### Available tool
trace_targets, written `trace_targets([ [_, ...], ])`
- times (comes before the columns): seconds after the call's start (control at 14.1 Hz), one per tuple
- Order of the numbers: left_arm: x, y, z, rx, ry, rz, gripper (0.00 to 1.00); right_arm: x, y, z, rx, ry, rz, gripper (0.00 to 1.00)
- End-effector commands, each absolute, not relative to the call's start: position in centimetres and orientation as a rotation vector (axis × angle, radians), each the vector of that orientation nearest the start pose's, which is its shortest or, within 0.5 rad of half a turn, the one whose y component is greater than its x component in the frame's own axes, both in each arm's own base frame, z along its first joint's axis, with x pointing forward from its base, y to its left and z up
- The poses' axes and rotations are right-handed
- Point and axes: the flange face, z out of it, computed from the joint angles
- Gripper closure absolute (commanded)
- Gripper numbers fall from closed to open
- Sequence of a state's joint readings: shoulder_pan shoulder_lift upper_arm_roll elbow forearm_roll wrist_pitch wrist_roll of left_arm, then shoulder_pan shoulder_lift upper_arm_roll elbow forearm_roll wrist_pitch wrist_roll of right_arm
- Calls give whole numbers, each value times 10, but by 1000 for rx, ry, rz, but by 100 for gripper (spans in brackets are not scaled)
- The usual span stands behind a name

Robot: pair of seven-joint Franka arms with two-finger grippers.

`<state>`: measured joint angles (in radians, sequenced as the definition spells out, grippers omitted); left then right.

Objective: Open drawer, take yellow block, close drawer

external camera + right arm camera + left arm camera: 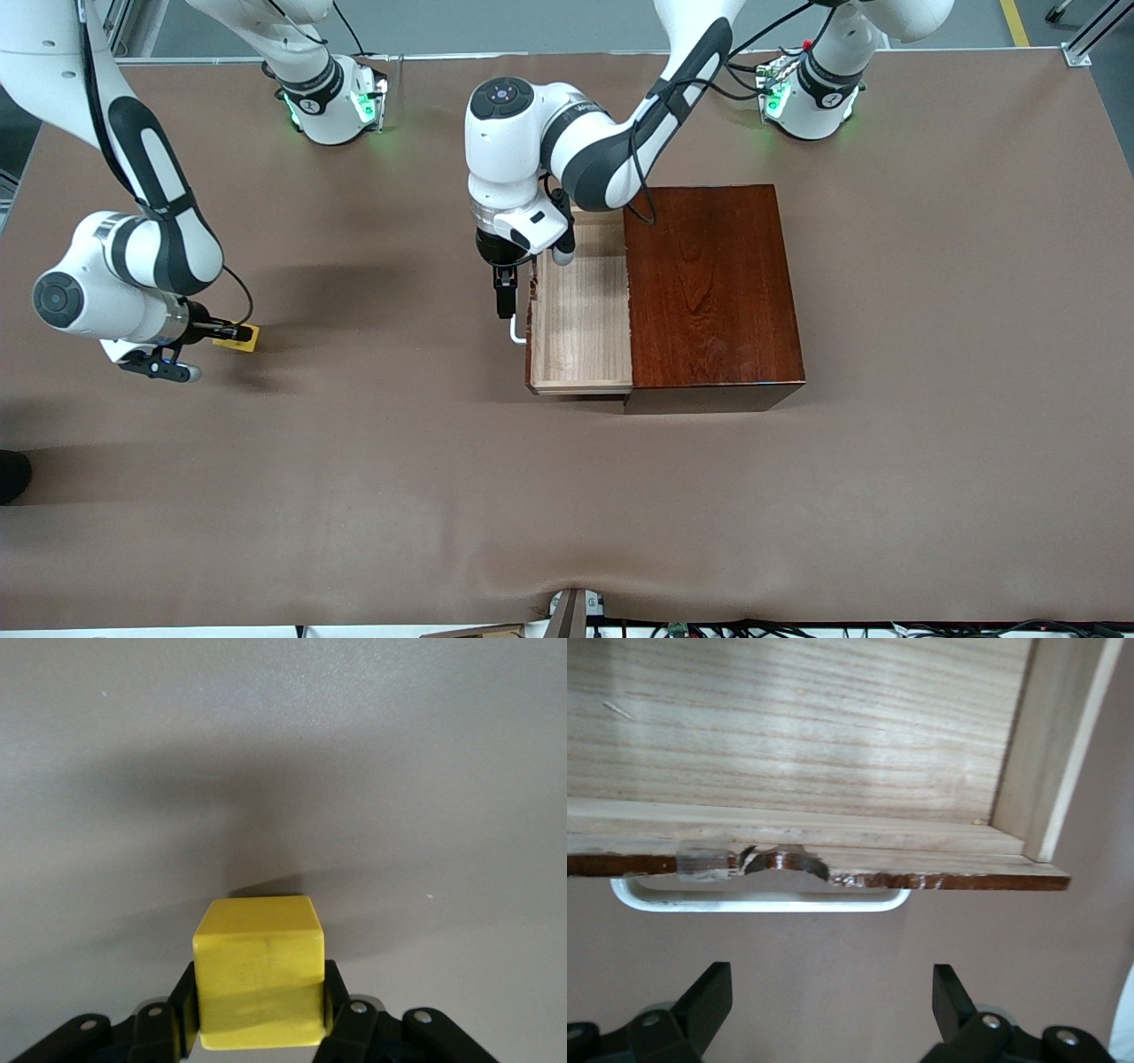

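- We've got the drawer (580, 323) pulled out of the dark box (713, 288) toward the right arm's end of the table; tray looks bare inside
- Left gripper (506, 301) sits just off the white handle (760, 900); jaws spread wide, fingers (709, 997) not touching the bar
- Right gripper (232, 333) is over the brown table (567, 496) near the right arm's end, well apart from the box; jaws clamped on the yellow block (259, 981), shadow right under it
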<state>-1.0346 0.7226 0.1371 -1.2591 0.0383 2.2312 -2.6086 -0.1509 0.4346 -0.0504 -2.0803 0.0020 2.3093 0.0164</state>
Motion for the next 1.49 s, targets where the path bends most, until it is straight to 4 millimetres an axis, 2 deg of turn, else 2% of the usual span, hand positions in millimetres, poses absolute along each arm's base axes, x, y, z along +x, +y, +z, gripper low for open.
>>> trace_targets([
  [0.0,461,-620,347,1998,2073,27,0,551,-114,195,-3109,318,321,0],
  [0.14,460,-619,332,2072,2047,34,0,551,-116,198,-3106,310,338,0],
  [0.28,460,-615,324,2134,2029,46,0,554,-115,209,-3103,306,354,0],
  [0.5,467,-603,318,2190,2056,56,0,571,-116,247,-3104,303,352,0],
  [0.78,476,-583,319,2232,2150,68,0,599,-116,315,-3102,294,346,0],
  [0.92,472,-578,316,2277,2181,71,0,610,-114,347,-3101,284,346,0],
  [1.06,470,-572,313,2322,2214,80,0,619,-110,389,-3093,279,353,0],
  [1.2,472,-566,320,2325,2234,83,0,625,-110,430,-3089,276,371,0],
  [1.27,481,-558,323,2311,2254,88,0,625,-110,446,-3084,276,385,0],
  [1.35,486,-550,321,2316,2282,95,0,626,-109,463,-3081,273,389,0],
  [1.42,487,-546,319,2327,2301,98,0,624,-105,488,-3087,264,364,0],
])
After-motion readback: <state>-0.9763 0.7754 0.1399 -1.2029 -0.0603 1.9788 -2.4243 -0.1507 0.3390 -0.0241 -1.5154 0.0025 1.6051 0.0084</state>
